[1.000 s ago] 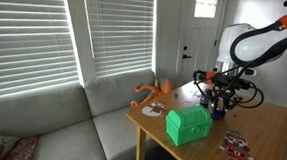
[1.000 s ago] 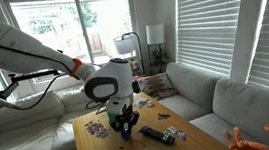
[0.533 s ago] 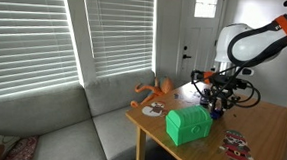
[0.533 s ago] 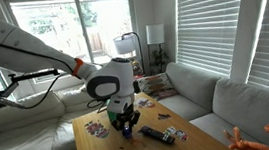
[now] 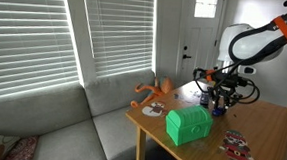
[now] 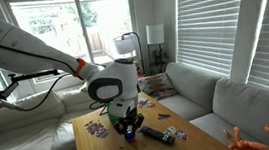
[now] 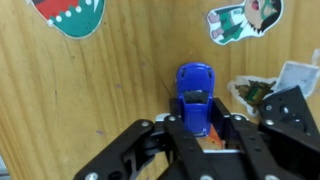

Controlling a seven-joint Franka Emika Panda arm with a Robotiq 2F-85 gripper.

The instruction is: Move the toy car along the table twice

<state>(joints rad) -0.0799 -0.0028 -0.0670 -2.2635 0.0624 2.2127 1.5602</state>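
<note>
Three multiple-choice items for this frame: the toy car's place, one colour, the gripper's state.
1. Where is the toy car?
A. on the floor
B. on the table, between the fingers of the gripper
C. lifted high in the air
2. What colour is the chest?
A. green
B. red
C. yellow
3. The gripper is:
A. wide open above the table
B. out of view
C. shut on the toy car
Key: 1 B, the wrist view shows it on the wood between the fingers; 2 A, plainly green in an exterior view; 3 C, the fingers hug the car's sides.
</note>
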